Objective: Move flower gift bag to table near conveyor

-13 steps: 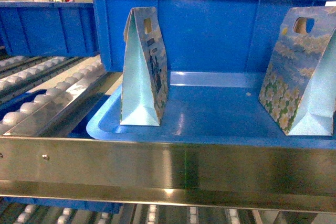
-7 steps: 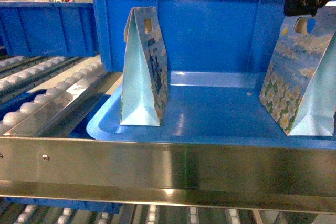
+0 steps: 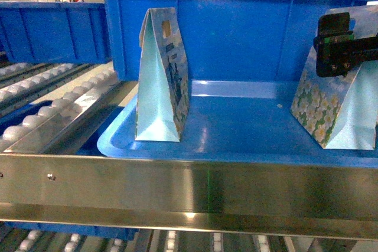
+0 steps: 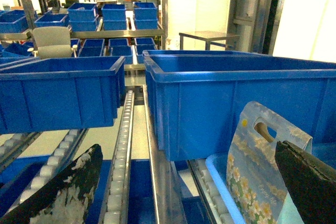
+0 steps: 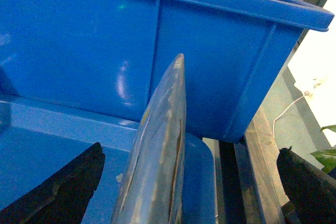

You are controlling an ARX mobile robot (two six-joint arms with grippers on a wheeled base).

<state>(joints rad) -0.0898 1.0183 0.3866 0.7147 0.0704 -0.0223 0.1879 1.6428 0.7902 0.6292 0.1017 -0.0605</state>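
Two flower gift bags stand upright in a shallow blue tray (image 3: 236, 131) on the conveyor (image 3: 53, 110). The left bag (image 3: 162, 75) is edge-on; the right bag (image 3: 333, 107) shows its daisy print. My right gripper (image 3: 336, 48) hangs in front of the right bag's handle end. In the right wrist view this gripper (image 5: 184, 192) is open, and the bag's narrow top edge (image 5: 163, 150) rises between the two fingers, nearer the left one. My left gripper (image 4: 184, 192) is open over the conveyor rollers (image 4: 123, 145), with a flower bag (image 4: 257, 171) just inside its right finger (image 4: 310, 182). A table is in view beyond the bins in the left wrist view.
A deep blue bin (image 3: 236, 33) stands directly behind the tray. More blue bins (image 4: 58, 93) fill the roller lanes and shelves to the left. A stainless rail (image 3: 189, 187) crosses in front of the tray. A steel side rail (image 5: 260, 166) runs right of the tray.
My right gripper came into the head view at the top right and dropped in front of the right bag's handle. Both bags have stayed where they were.
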